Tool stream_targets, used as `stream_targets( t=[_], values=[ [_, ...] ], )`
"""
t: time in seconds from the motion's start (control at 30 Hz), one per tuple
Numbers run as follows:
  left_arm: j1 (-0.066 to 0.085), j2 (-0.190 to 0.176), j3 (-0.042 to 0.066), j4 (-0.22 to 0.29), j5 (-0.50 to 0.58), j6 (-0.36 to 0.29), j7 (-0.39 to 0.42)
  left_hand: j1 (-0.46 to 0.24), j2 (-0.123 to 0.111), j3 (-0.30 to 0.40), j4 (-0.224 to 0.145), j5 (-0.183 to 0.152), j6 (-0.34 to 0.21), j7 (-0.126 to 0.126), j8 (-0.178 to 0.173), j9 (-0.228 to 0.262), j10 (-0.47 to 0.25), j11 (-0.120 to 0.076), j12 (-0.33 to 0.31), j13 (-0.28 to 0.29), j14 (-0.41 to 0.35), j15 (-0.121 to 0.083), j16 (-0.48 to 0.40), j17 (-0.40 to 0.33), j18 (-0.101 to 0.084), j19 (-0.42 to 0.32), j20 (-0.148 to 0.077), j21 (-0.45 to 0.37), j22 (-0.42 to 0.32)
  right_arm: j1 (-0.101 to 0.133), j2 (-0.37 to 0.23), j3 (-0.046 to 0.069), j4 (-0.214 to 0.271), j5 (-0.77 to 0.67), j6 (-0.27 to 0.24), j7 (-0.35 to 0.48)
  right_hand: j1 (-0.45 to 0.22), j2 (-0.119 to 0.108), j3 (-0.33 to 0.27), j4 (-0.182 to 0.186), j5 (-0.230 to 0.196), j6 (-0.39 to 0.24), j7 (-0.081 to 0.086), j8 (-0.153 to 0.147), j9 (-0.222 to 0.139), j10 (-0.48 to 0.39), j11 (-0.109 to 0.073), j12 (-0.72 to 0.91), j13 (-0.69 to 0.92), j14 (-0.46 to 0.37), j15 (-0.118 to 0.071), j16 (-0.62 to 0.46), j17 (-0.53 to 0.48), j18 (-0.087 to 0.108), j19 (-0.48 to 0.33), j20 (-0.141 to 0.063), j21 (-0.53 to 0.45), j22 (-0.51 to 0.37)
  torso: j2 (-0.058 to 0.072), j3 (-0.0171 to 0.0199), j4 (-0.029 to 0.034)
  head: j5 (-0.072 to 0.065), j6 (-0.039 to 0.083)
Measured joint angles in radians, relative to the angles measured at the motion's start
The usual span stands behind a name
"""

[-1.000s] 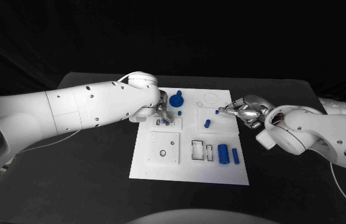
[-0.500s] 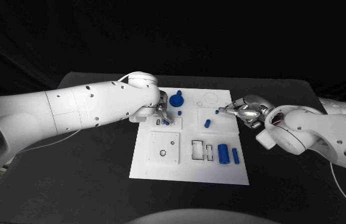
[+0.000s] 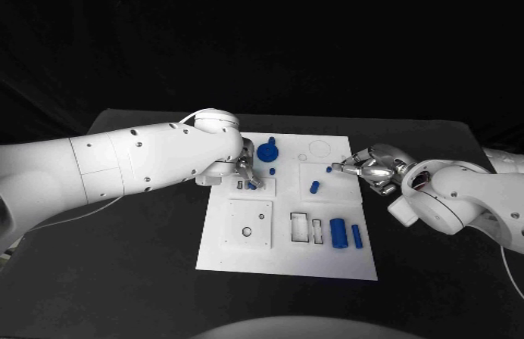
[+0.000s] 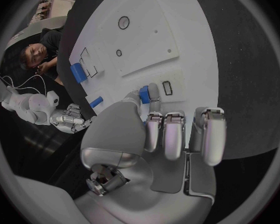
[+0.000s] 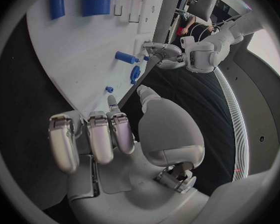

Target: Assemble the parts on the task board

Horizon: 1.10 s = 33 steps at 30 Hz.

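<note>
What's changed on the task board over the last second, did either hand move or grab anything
Almost nothing visibly changed. The left hand keeps pinching a small blue part over the task board, shifting only slightly. The right hand stays at the board's right edge, holding nothing I can see. The blue parts lying on the board are where they were.

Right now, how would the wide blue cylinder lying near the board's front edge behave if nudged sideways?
The wide blue cylinder lies on its side, so it would probably roll. It looks rigid and light. The task board seems smooth, offering little to stop it.
</note>
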Motion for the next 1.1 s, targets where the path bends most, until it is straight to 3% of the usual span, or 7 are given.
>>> stream_targets(
  t=[0.3, 0.77, 1.1],
  values=[
    [0.0, -0.002, 0.0, 0.001, 0.002, 0.002, 0.0, -0.008, -0.006, 0.0, 0.0, 0.0, 0.0, 0.0, -0.001, 0.0, 0.0, 0.0, 0.0, 0.0, 0.0, 0.0, 0.0, 0.0, 0.0, 0.0, 0.0, 0.0, 0.0, 0.0, -0.001, 0.0, 0.0, 0.0, 0.0, -0.001, 0.0, 0.0, 0.0, 0.0, 0.0, 0.0, 0.0, 0.0, 0.0, 0.0, 0.0, 0.0, 0.0, 0.0, 0.0, 0.0, 0.0, 0.0, 0.0, 0.0, 0.0, 0.0, 0.0, 0.0001, 0.0, -0.001, -0.001],
    [0.0, 0.003, 0.0, 0.0, 0.003, 0.003, 0.0, -0.1, -0.015, -0.046, -0.001, -0.014, 0.007, 0.007, -0.012, 0.008, 0.0, 0.0, 0.0, 0.0, 0.0, 0.0, 0.0, 0.0, 0.0, 0.0, 0.0, 0.0, 0.0, 0.0, -0.001, 0.0, 0.0, -0.001, 0.001, -0.004, 0.004, 0.004, 0.0, 0.0, 0.0, 0.0, 0.0, 0.0, -0.001, 0.0, 0.0, 0.0, 0.0, 0.0, 0.0, 0.0, 0.0, 0.0, 0.0, 0.0, 0.0, 0.0, 0.0, 0.0002, 0.0, -0.001, -0.001],
    [0.0, 0.004, 0.0, -0.001, 0.003, 0.002, 0.0, -0.1, -0.016, -0.047, -0.001, -0.014, 0.007, 0.007, -0.016, 0.009, 0.0, 0.0, 0.0, 0.0, 0.0, 0.0, 0.0, 0.0, 0.0, 0.0, 0.0, 0.0, 0.0, 0.0, -0.001, 0.0, 0.0, -0.001, 0.001, -0.006, 0.004, 0.004, 0.0, 0.0, 0.0, 0.0, 0.0, 0.0, -0.001, 0.0, 0.0, 0.0, 0.0, 0.0, 0.0, 0.0, 0.0, 0.0, 0.0, 0.0, 0.0, 0.0, 0.0, 0.0001, 0.0001, -0.002, -0.002]
  ],
)
